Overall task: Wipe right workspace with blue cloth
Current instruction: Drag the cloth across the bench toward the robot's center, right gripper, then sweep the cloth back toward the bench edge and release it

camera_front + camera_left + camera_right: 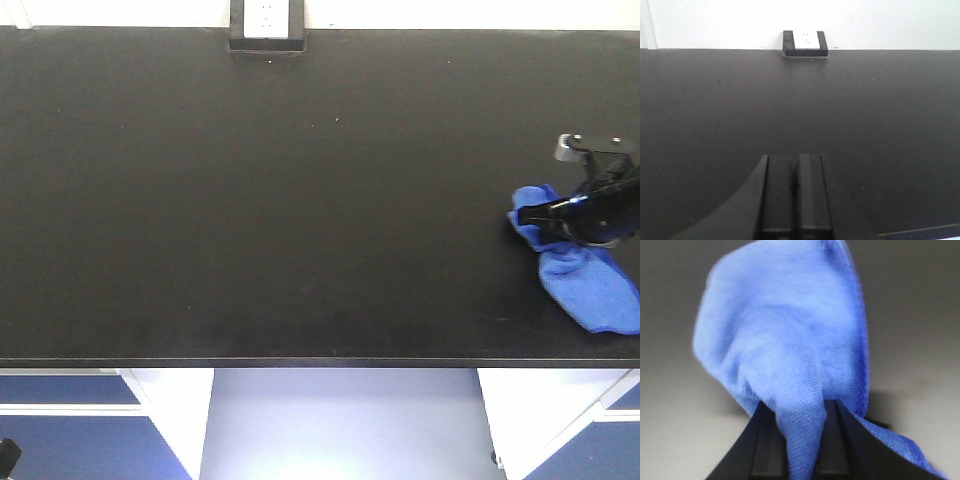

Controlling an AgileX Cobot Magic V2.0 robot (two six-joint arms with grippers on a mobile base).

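The blue cloth lies on the black table at the far right, near the front edge. My right gripper is shut on the cloth's left part, its black fingers over it. In the right wrist view the cloth bunches up from between the two fingers and fills most of the frame. My left gripper is shut and empty, held above the bare table, facing the back wall. Only a bit of it shows in the front view, at the bottom left corner.
A black and white socket box sits at the table's back edge; it also shows in the left wrist view. White and blue cabinets stand below the front edge.
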